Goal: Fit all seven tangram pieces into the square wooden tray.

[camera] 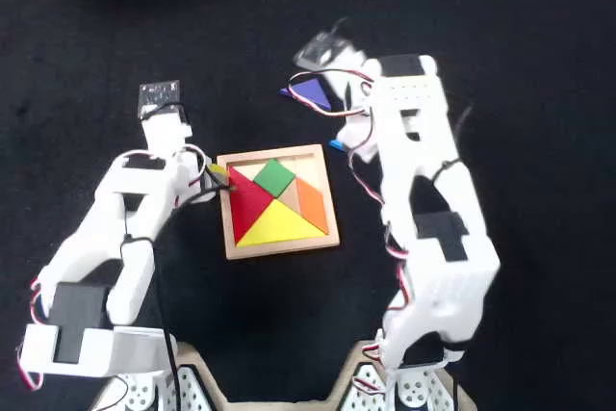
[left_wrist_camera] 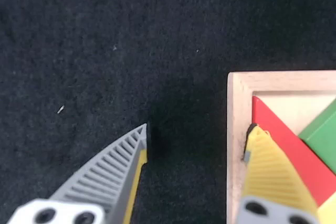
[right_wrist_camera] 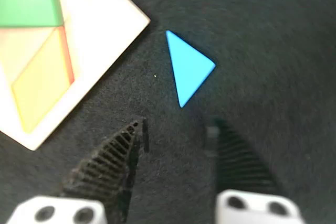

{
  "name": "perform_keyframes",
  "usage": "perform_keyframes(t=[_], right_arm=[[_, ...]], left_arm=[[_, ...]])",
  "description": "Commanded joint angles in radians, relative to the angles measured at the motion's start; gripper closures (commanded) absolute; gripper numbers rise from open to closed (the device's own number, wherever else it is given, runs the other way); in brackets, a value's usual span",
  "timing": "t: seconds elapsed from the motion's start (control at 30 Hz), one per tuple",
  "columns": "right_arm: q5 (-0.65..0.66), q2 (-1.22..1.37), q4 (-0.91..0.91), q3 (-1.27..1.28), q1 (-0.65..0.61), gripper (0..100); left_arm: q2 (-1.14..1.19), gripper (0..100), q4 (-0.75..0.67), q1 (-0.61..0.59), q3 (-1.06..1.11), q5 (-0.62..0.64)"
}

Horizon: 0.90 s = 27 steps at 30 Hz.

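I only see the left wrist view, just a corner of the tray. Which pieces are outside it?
Observer: A blue triangle lies on the cloth beside the tray.
Operator: Any others?
Observer: A purple piece lies farther from the tray, near the right arm.
Operator: Is the right hand holding something?
Observer: No, the right hand is open and empty, the blue triangle just ahead of its fingers.

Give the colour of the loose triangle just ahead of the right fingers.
The triangle is light blue, best seen in the right wrist view.
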Motion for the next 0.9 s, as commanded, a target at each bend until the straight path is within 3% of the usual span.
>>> perform_keyframes(t=[0.0,0.47,0.87], right_arm=[[0.081,0.035,0.003,-0.09,-0.017,69.7],[0.084,0.228,-0.103,-0.188,-0.06,69.8],[0.084,0.395,0.029,-0.418,-0.037,69.8]], left_arm=[[0.012,71,0.029,-0.013,-0.088,0.009],[0.012,71,0.028,-0.013,-0.088,0.009],[0.012,71,0.028,-0.013,-0.091,0.009]])
